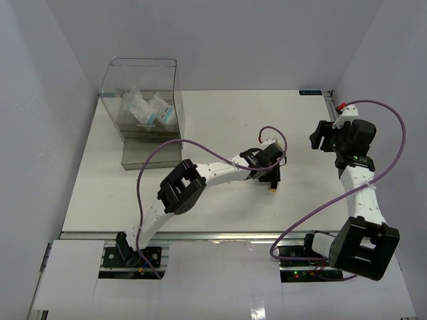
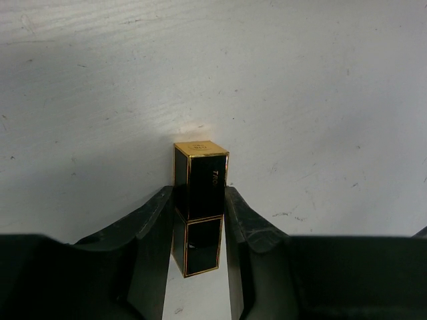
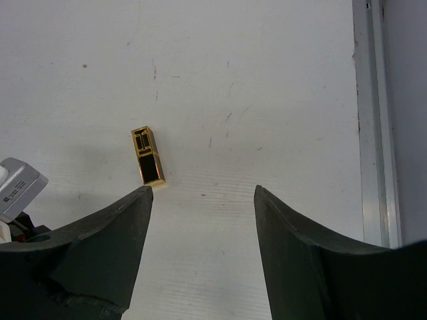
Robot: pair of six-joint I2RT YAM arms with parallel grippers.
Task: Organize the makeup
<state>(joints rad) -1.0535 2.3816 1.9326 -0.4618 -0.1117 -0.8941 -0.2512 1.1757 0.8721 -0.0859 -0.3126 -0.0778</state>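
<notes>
A small black tube with gold edges and a gold end (image 2: 200, 175) sits between the fingers of my left gripper (image 2: 199, 195), which is closing on its near half. From above, the left gripper (image 1: 270, 170) is over the middle right of the table, and the tube (image 1: 273, 189) points down and out of it. In the right wrist view a second, similar tube (image 3: 148, 157) lies loose on the table. My right gripper (image 3: 200, 190) is open and empty, to the right of the tube (image 1: 320, 139). Clear packets with white-and-blue labels (image 1: 150, 110) sit inside the clear box. No palettes are in view.
The large clear plastic box (image 1: 113, 90) stands at the table's back left. A metal rail (image 3: 370, 120) runs along the table's right edge. Purple cables loop over both arms. White walls close in the left, back and right sides.
</notes>
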